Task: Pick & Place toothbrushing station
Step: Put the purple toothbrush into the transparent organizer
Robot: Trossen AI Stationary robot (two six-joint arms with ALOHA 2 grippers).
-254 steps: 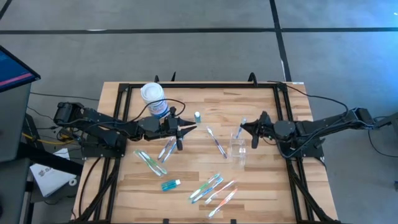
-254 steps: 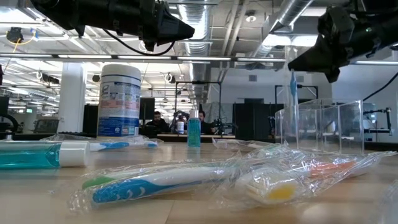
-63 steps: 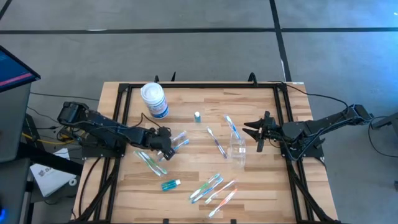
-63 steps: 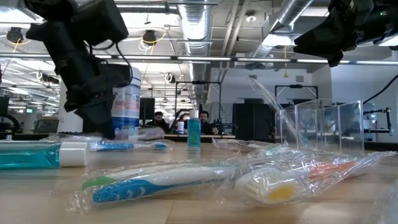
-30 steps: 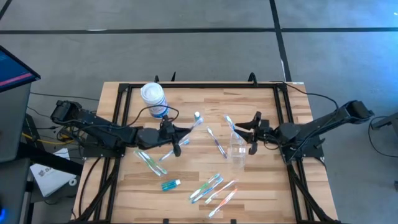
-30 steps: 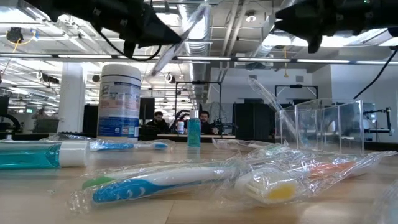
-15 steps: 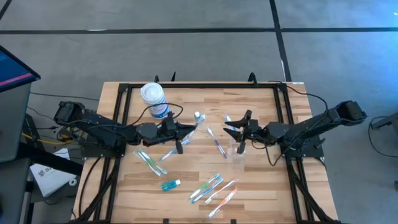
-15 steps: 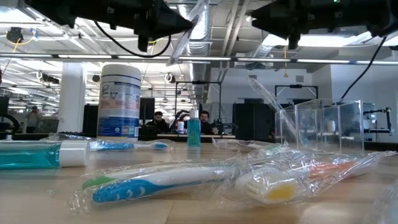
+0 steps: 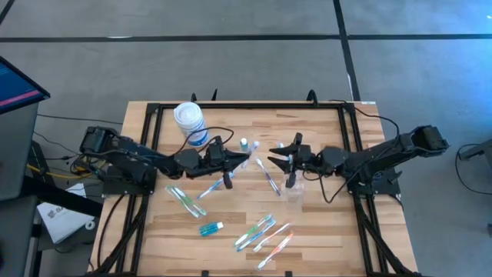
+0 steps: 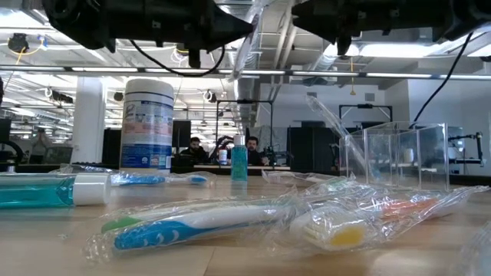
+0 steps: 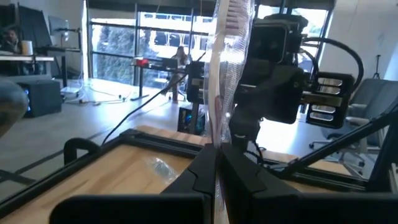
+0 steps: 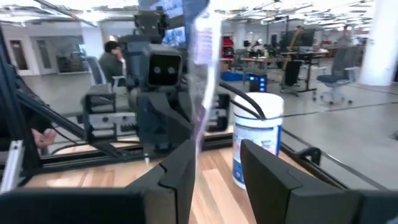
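Left of the clear cup (image 9: 294,189), the left gripper (image 9: 244,157) pinches a wrapped toothbrush (image 9: 249,150) aloft beside the white canister (image 9: 190,123); the right gripper (image 9: 278,161), jaws parted around nothing, faces it above the cup

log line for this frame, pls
left hand: shut on wrapped toothbrush, raised mid-table | right hand: open, facing it, not gripping | clear cup: on table
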